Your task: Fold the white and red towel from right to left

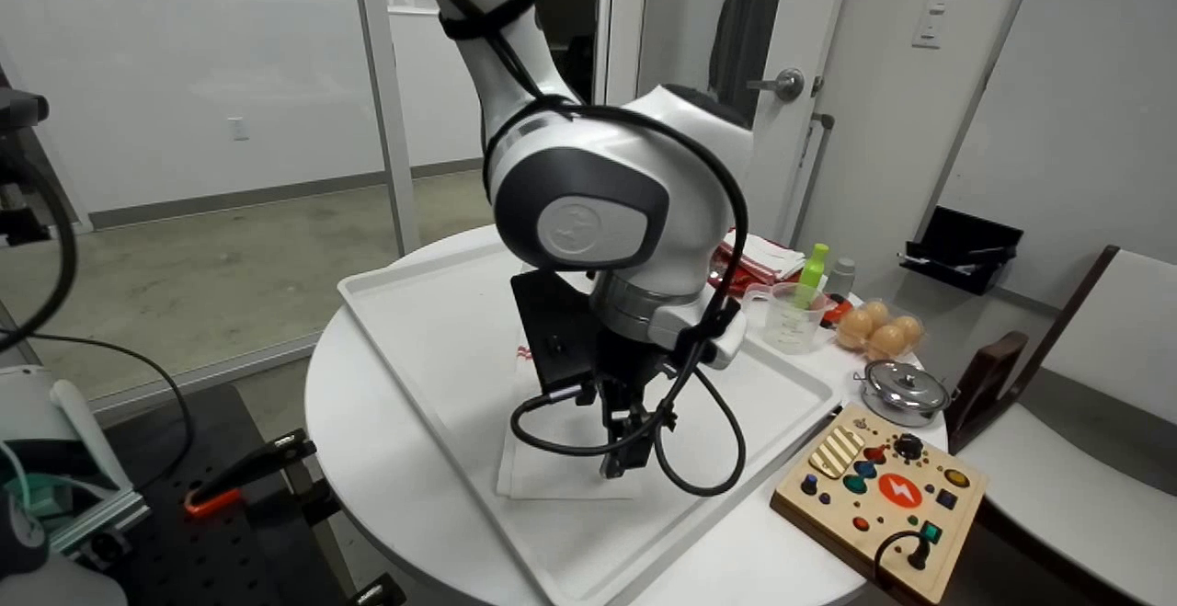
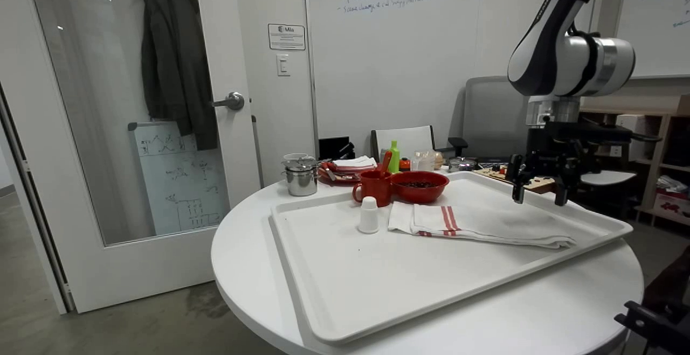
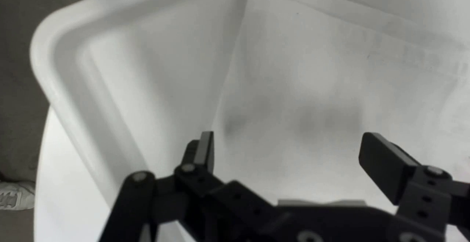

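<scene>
The white and red towel (image 2: pixel 496 225) lies folded flat on the white tray, its red stripes at the left end in this exterior view. In an exterior view the arm hides much of the towel (image 1: pixel 542 482). In the wrist view the towel's plain white part (image 3: pixel 301 62) fills the middle and right, without stripes clearly visible. My gripper (image 2: pixel 539 199) hovers above the plain right end of the towel, apart from it. In the wrist view the gripper (image 3: pixel 287 135) is open, fingers wide apart, with nothing between them. It also shows over the towel in an exterior view (image 1: pixel 630 463).
The tray (image 2: pixel 345 328) has a raised rim. A white cup (image 2: pixel 369 216), a red mug (image 2: pixel 376 189) and a red bowl (image 2: pixel 420 188) stand near the towel's striped end. A metal pot (image 2: pixel 301 180), a green bottle (image 2: pixel 394 157) and a wooden button board (image 1: pixel 883 496) stand outside the tray.
</scene>
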`<action>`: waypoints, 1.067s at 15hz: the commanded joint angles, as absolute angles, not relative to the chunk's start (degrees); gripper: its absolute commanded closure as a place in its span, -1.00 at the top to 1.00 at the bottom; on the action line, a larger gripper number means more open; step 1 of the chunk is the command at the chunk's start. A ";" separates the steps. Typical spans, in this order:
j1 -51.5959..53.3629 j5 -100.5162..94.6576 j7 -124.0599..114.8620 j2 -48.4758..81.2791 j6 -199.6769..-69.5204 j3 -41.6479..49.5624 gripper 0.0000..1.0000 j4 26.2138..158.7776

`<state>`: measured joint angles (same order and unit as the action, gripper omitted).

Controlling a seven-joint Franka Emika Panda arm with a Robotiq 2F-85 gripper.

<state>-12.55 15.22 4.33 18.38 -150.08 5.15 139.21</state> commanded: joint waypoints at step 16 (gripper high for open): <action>-22.88 28.91 15.79 24.98 -156.67 -5.73 -0.44 141.24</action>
